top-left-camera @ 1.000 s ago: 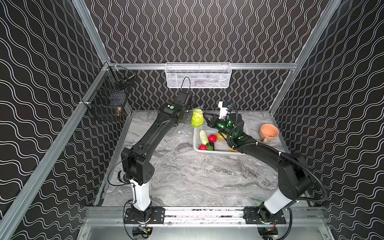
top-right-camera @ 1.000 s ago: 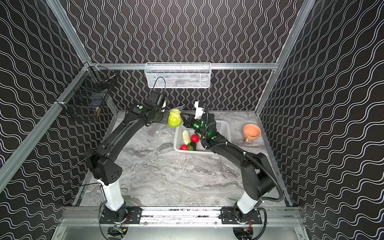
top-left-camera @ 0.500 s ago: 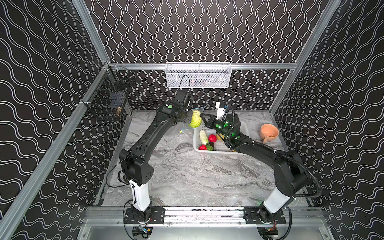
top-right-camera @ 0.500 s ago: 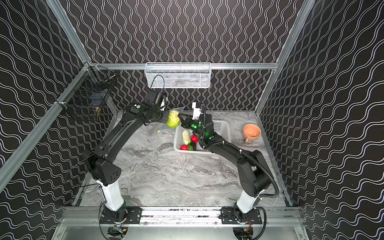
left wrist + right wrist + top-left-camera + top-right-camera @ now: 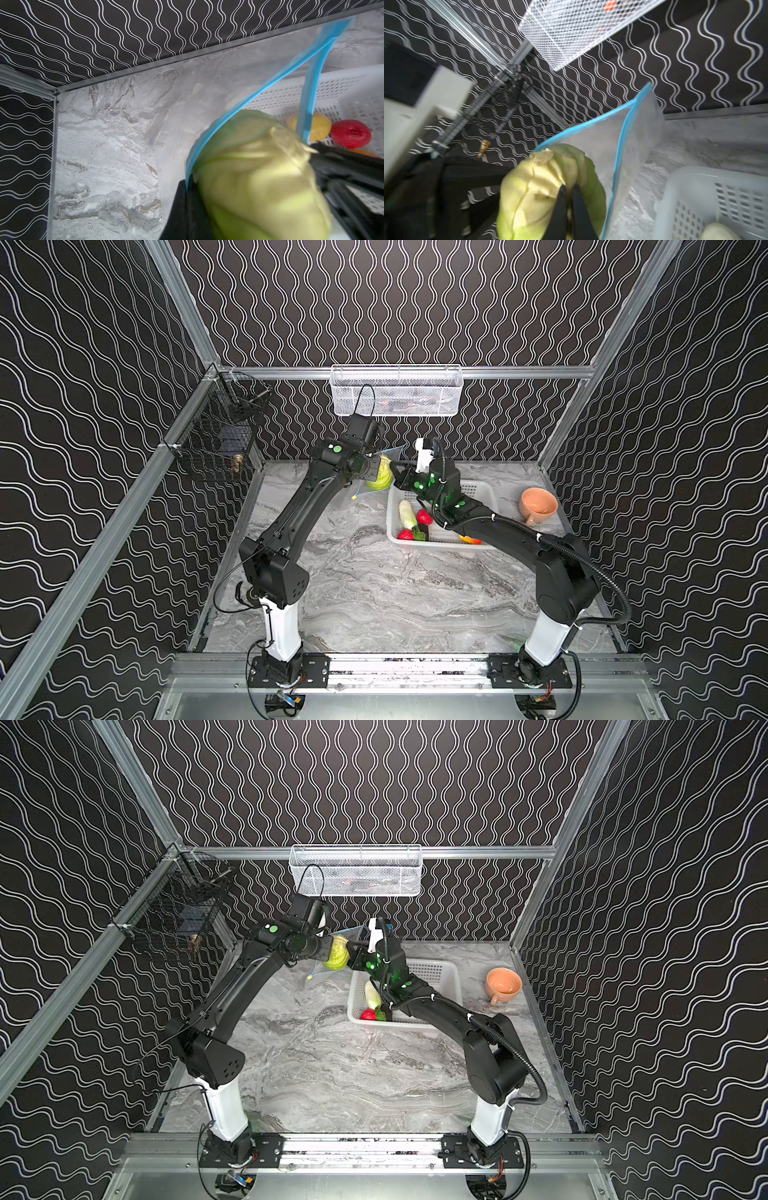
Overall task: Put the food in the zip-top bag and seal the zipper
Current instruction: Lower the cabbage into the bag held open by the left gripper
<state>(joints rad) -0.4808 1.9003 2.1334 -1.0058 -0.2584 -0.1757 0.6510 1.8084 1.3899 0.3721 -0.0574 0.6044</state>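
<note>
While left claw point(image 5: 186, 192) pinches the rim of the zip-top bag point(image 5: 182, 97), right claw point(image 5: 569, 194) clamped on green cabbage point(image 5: 529, 187), at its mouth.

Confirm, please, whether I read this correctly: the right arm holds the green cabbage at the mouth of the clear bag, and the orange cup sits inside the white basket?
Not quite: the orange cup stands on the table beside the white basket, apart from it, as both top views show. The right fingers do hold the green cabbage at the mouth of the clear bag.

black wavy walls point(image 5: 374, 302), grey marble tabletop point(image 5: 395, 593)
</note>
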